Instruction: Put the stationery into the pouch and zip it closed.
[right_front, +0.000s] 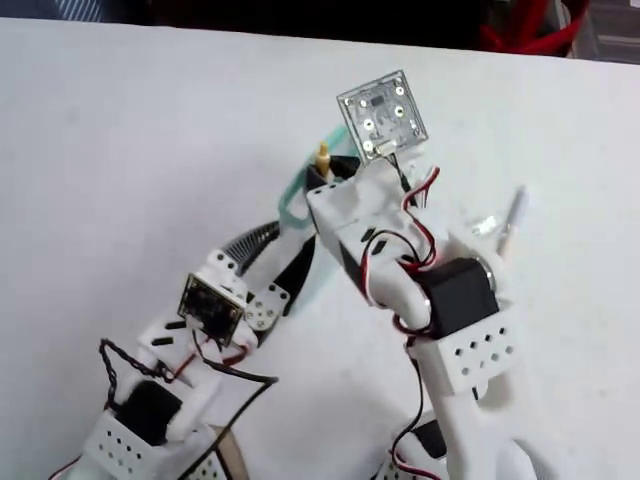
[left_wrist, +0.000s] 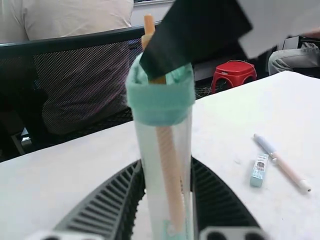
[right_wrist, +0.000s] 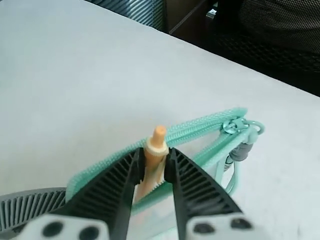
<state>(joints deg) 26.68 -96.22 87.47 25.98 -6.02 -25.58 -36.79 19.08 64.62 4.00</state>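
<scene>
Left pincer (left_wrist: 166, 167) is nearest the bases, jaws closed in partway w/ the pouch (left_wrist: 162, 100) clamped between them. It's got a clear body and mint green trim round the mouth. The mouth end points away from that arm, toward the far side. Can't tell if the pouch sits on the table (right_front: 120, 150) or hangs just above it.

Right pincer (right_wrist: 152, 152) is just past that, right at the mouth, jaws nearly together and pinching the orange pen (right_wrist: 159, 136) near its top end. Rest of the pen goes down thru the open zip, and u can see it thru the clear side btw the left jaws. Zip pull (right_wrist: 232, 125) w/ its ring sits at one end of the opening, so the pouch is unzipped.

Off to the right on the table, well apart from the pouch, is a small mint eraser (left_wrist: 259, 170). Just beside it is a blue-and-pink pen (left_wrist: 280, 162), both lying flat. Eraser sleeve has a label, print too small to read.

Far back, past the table edge: black mesh chair (left_wrist: 85, 75) and a red stool (left_wrist: 235, 72).
</scene>
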